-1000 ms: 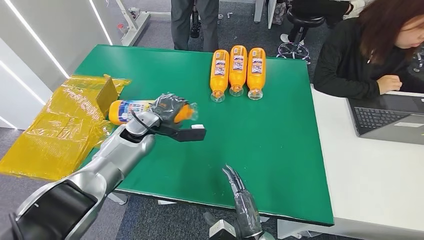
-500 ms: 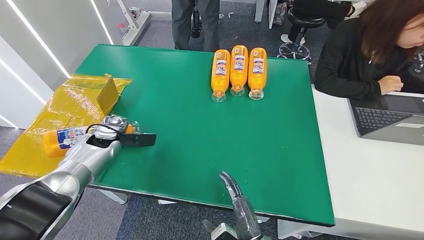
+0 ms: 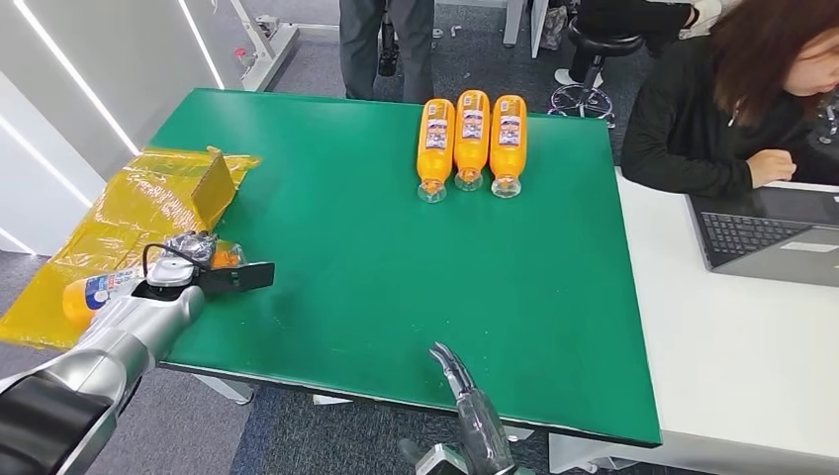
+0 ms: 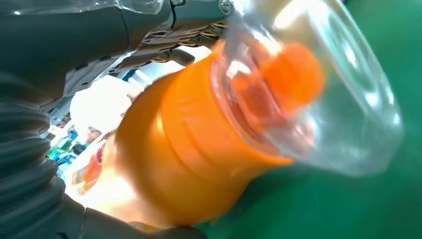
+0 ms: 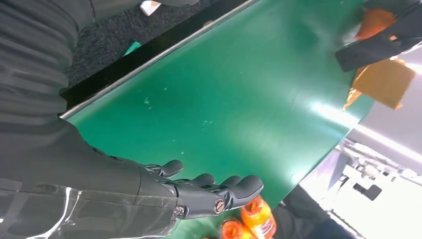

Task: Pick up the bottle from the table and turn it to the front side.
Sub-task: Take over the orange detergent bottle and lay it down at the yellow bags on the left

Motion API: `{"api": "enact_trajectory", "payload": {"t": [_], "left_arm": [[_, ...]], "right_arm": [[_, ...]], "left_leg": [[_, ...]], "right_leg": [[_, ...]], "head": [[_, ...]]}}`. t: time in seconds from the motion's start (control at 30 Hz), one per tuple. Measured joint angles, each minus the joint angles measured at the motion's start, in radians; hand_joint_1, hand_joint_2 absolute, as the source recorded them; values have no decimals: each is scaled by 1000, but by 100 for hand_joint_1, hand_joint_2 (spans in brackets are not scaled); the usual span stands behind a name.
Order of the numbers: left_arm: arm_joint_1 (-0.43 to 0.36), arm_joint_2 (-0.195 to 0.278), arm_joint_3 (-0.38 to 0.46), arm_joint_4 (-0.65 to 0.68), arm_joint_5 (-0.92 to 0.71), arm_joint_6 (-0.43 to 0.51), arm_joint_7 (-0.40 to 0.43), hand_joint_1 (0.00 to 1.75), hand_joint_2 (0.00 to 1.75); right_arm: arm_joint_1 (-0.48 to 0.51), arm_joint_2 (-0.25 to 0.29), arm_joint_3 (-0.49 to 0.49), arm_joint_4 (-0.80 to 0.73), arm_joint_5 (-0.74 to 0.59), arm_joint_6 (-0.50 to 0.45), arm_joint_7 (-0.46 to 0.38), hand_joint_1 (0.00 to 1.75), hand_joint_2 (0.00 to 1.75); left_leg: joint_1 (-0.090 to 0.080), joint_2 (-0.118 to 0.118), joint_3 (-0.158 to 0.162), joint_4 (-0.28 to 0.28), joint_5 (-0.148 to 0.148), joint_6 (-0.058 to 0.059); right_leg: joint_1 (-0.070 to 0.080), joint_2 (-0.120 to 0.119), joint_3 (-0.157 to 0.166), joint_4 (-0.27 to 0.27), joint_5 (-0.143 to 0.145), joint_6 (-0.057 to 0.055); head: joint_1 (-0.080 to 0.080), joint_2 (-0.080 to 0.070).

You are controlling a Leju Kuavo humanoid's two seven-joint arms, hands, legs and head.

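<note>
My left hand (image 3: pixel 188 259) grips an orange bottle (image 3: pixel 91 293) with a blue and white label, held level at the table's left edge, its base sticking out past the hand over the yellow wrap. The left wrist view shows the same bottle (image 4: pixel 169 154) close up, with its clear cap (image 4: pixel 318 89) over an orange lid and my fingers around the body. My right hand (image 3: pixel 457 376) hangs open at the table's front edge, its fingers (image 5: pixel 219 191) stretched out and holding nothing.
Three orange bottles (image 3: pixel 472 139) lie side by side at the far middle of the green table (image 3: pixel 416 257). Yellow wrapped packaging (image 3: pixel 139 213) lies on the table's left end. A person sits at a laptop (image 3: pixel 772 233) on the white desk to the right; another stands behind the table.
My left hand has carried the bottle leftward and toward me, from the table's left part to its left edge. The right hand has sunk slightly lower.
</note>
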Motion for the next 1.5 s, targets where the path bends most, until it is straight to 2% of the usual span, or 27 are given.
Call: {"api": "enact_trajectory", "payload": {"t": [0.3, 0.33, 0.4, 0.53, 0.63, 0.73, 0.8, 0.87, 0.97, 1.03, 1.1, 1.2, 1.27, 1.37, 1.5], "left_arm": [[3, 2, 13, 0, -22, 20, -15, 0, 175], [3, -3, 14, 0, -27, 43, -27, 0, 175], [2, -21, 15, -5, -38, 148, -85, 0, 175], [0, -92, 21, -57, -71, 401, -224, 0, 175], [47, -149, 22, -175, -125, 488, -274, 0, 175], [134, -196, 22, -355, -151, 516, -311, 0, 175], [194, -220, 22, -471, -111, 529, -361, 0, 175], [245, -241, 22, -569, -13, 538, -446, 0, 175], [320, -275, 22, -699, 275, 481, -670, 0, 175], [367, -301, 22, -765, 505, 396, -828, 0, 175], [418, -325, 22, -833, 745, 274, -928, 0, 175], [507, -354, 22, -983, 1079, 67, -970, 0, 175], [562, -379, 21, -1072, 1168, -15, -975, 0, 175], [623, -414, 17, -1161, 1184, -47, -976, 0, 175], [659, -442, 13, -1215, 1194, -78, -976, 0, 175]], "right_arm": [[-77, 4, 25, 95, -76, 6, -45, 0, 175], [-85, 7, 28, 109, -80, 1, -47, 0, 175], [-96, 16, 31, 137, -86, -20, -50, 0, 175], [-101, 33, 31, 176, -98, -68, -57, 0, 175], [-82, 36, 21, 182, -97, -95, -61, 0, 175], [-56, 36, 2, 184, -104, -127, -72, 0, 175], [-37, 36, -10, 182, -113, -153, -77, 0, 175], [-13, 36, -21, 172, -119, -178, -77, 0, 175], [24, 31, -32, 132, -135, -212, -72, 0, 175], [44, 25, -38, 99, -171, -222, -86, 0, 175], [65, 17, -43, 55, -238, -227, -129, 0, 175], [102, -3, -47, -50, -338, -246, -202, 0, 175], [125, -15, -52, -137, -346, -252, -219, 0, 175], [155, -23, -64, -247, -318, -254, -225, 0, 175], [174, -25, -75, -322, -287, -254, -226, 0, 175]], "left_leg": [[0, 0, 1, 0, 1, 0], [0, 0, 1, 0, 1, 0], [0, -2, 0, 1, 1, 0], [-1, -6, -1, 1, 1, 0], [-2, -5, -1, 1, 0, 1], [-2, -5, -1, 1, -1, 2], [-2, -3, -1, 2, -2, 3], [-2, -3, -2, 2, -2, 4], [-2, -4, -2, 1, -3, 4], [-2, -3, -2, 1, -3, 4], [-2, -3, -2, 1, -3, 4], [-2, -3, -2, 1, -3, 4], [-2, -3, -2, 1, -4, 5], [-2, -3, -2, 1, -4, 5], [-2, -3, -2, 1, -4, 6]], "right_leg": [[0, 0, 0, 0, 0, 0], [0, 0, 0, 0, 0, 0], [0, -1, -1, 0, 0, 0], [0, -6, 1, -1, 0, 0], [-1, -5, 1, -2, 0, 1], [-2, -5, 1, -3, 0, 1], [-2, -4, 1, -4, 0, 1], [-2, -4, 1, -4, 0, 1], [-1, -4, 1, -4, -1, 2], [-1, -4, 1, -4, -1, 2], [-1, -4, 0, -4, -1, 2], [-1, -4, 0, -4, -1, 2], [-1, -4, 0, -5, -1, 3], [-1, -4, 0, -5, -2, 3], [-1, -4, 1, -5, -2, 4]], "head": [[0, 0], [0, 0], [0, 0], [0, 0], [0, 0], [0, 0], [0, 0], [0, 0], [0, 0], [0, 0], [0, 0], [0, 0], [0, 0], [0, 0], [0, 0]]}}
